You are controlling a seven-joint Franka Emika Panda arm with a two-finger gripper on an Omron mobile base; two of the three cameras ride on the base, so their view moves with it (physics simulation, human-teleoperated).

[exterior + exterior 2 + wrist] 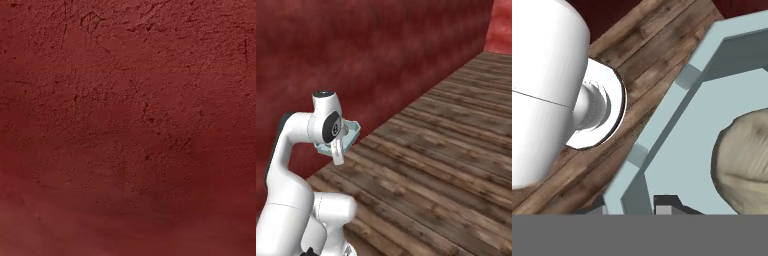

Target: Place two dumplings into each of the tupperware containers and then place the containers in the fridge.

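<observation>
One dark red plaster wall (128, 125) is spreading across the whole left base view, scratched and cracked; in the right base view the same wall is running from nine o'clock up towards one o'clock, meeting a floor of weathered wooden planks (446, 150) that is stretching from one o'clock down to six o'clock; the white arm (286, 165) is rising at seven o'clock in that view, bending over at the top; the gripper (341, 142) is sitting just past the wrist at about nine o'clock, clamped narrow on the rim of a tupperware container (352, 133), which is hanging off the floor beside the wall, touching neither; in the hand view the container's pale blue wall and cut corner (677, 110) are slanting from seven o'clock to one o'clock, with the dark fingertips (667, 204) pinching its edge at six o'clock; one tan lumpy dumpling (744, 160) is lying inside the tray at three o'clock, partly cut off by the frame edge.
</observation>
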